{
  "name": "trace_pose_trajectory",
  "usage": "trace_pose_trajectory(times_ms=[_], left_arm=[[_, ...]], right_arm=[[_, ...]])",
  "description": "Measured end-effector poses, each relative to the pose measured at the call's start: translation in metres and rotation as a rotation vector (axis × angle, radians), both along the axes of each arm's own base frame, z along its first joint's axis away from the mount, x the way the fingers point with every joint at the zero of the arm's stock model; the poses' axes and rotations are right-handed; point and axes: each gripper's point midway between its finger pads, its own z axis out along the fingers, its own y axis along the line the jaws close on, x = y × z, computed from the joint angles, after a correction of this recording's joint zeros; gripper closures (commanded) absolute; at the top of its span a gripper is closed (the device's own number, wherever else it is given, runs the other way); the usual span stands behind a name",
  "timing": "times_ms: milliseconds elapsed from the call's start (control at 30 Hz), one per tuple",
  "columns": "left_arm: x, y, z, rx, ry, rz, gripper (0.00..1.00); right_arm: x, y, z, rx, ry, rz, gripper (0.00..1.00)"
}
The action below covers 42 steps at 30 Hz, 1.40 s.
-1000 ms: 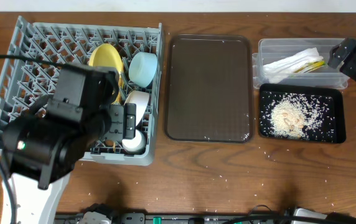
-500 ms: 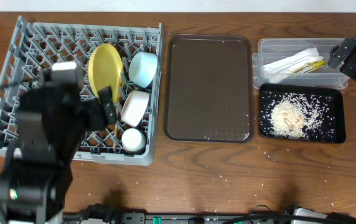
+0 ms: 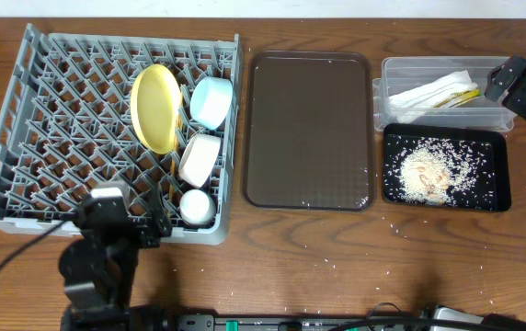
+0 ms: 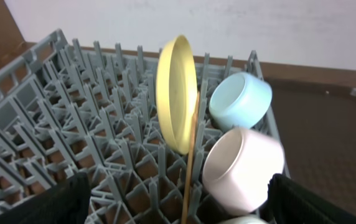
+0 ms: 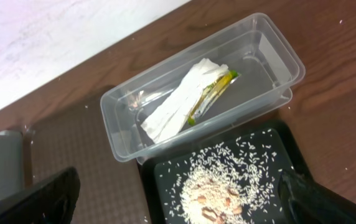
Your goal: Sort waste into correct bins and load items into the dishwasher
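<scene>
**Both my hands empty, dishes racked, waste binned**

My left gripper point(image 3: 153, 226) hung at the near edge of the grey dish rack point(image 3: 24, 138), just beside the small white cup point(image 3: 196, 207). Its fingers point(image 4: 41, 202) stood wide apart with nothing between them. From my left wrist I looked along the pegs at the yellow plate point(image 4: 177, 93), which stood on edge. The chopsticks point(image 4: 190, 155) leaned against the plate's right side. To the right of them the light blue bowl point(image 4: 241, 99) lay on its side, and the white bowl point(image 4: 243, 168) lay on its side nearer to me.

My right gripper point(image 3: 511, 81) was at the right end of the clear tub point(image 3: 392, 69), fingers point(image 5: 38, 196) spread just as wide and holding nothing. In the tub lay the white napkin and yellow-green wrapper point(image 5: 187, 99). The black tray point(image 3: 497, 198) sat against the tub's near side, with the rice crumbs point(image 3: 426, 172) heaped and scattered in it. A few stray grains point(image 3: 399, 223) lay on the wooden table point(image 3: 337, 267) just outside that tray. Between the rack and the bins lay the brown serving tray point(image 3: 309, 129).
</scene>
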Motion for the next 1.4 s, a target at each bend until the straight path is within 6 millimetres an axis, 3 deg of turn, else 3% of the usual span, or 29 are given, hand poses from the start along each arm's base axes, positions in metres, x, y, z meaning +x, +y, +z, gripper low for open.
trace_pose_trajectory(times_ms=[300, 600, 1400], left_arm=[[0.008, 0.0, -0.05, 0.021, -0.086, -0.011, 0.09], [0.013, 0.001, -0.074, 0.044, -0.139, -0.015, 0.08], [0.015, 0.001, -0.064, 0.07, -0.2, -0.017, 0.08]], right_arm=[[0.0, 0.0, 0.0, 0.001, 0.0, 0.0, 0.01], [0.0, 0.0, 0.0, 0.001, 0.0, -0.001, 0.01], [0.0, 0.0, 0.0, 0.001, 0.0, -0.001, 0.01]])
